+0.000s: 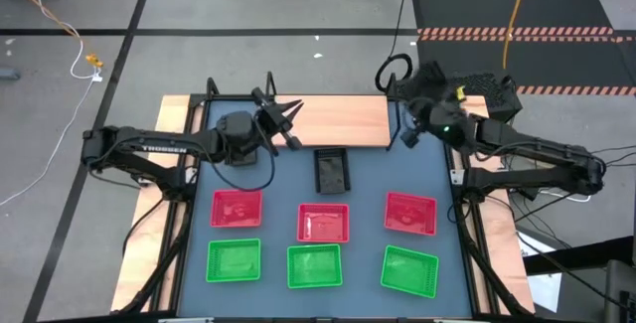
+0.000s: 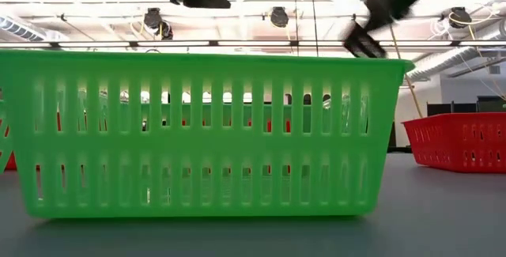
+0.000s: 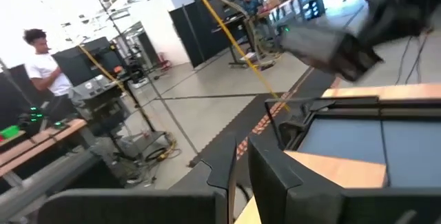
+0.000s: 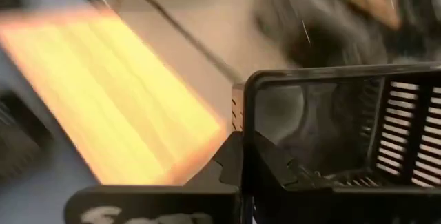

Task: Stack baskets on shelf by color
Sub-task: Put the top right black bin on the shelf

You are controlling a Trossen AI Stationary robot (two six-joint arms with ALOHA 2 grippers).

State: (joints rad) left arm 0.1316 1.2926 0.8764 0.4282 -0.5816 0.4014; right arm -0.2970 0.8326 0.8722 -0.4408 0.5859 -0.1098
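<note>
Blue-grey table (image 1: 363, 179) with three pinkish red plastic mesh baskets (image 1: 324, 223) and three bright green ones (image 1: 314, 266), right end effector (image 4: 242, 156) pinched on a black mesh basket (image 4: 358, 131) beside the tan wooden shelf (image 1: 338, 119), left end effector (image 1: 286, 122) spread wide, holding nothing, over the shelf, right wrist view blurry.

Three bright green baskets (image 1: 314, 266) sit in one row, three pinkish red ones (image 1: 324, 223) in the next, all with slotted mesh walls. A black basket (image 1: 331, 170) lies on the blue-grey table (image 1: 427, 159). The shelf (image 1: 343, 120) is light tan wood with a black frame.
</note>
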